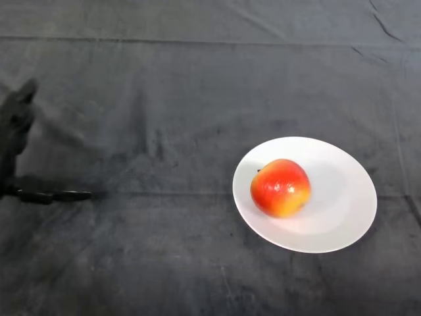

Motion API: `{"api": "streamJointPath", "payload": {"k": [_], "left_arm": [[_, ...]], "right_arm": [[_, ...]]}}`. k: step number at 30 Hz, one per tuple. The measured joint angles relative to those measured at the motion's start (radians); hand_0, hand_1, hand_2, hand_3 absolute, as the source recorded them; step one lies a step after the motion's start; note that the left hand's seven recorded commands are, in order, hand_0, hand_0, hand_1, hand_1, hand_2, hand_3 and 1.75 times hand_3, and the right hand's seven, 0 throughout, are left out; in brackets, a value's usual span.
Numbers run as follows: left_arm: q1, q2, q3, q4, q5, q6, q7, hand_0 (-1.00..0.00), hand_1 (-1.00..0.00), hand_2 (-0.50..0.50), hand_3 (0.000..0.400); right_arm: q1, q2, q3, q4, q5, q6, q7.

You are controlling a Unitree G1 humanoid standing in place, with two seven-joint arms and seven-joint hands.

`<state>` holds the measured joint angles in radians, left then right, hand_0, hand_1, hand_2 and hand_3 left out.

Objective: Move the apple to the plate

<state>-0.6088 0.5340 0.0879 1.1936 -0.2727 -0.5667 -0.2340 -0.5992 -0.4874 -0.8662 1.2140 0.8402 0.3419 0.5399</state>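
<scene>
A red and yellow apple (280,187) rests on a white plate (342,197) at the right of the table, on the plate's left half. My black left hand (16,122) is at the far left edge of the view, well away from the plate. Its fingers are relaxed and hold nothing. Part of the hand is cut off by the view's edge.
The table is covered by a dark wrinkled cloth (164,99). The cloth's far fold line runs across the top of the view.
</scene>
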Motion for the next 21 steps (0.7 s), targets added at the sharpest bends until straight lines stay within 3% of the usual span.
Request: {"api": "streamJointPath", "payload": {"k": [8,21], "left_arm": [[0.007,0.026,0.133,0.001,-0.116,0.048,-0.005,0.0,0.0,0.0,0.0],[0.059,0.086,0.294,0.001,-0.218,0.084,-0.004,0.0,0.0,0.0,0.0]], "right_arm": [[0.0,0.0,-0.0002,0.0,0.0,0.0,0.0],[0.0,0.0,-0.0001,0.0,0.0,0.0,0.0]]}}
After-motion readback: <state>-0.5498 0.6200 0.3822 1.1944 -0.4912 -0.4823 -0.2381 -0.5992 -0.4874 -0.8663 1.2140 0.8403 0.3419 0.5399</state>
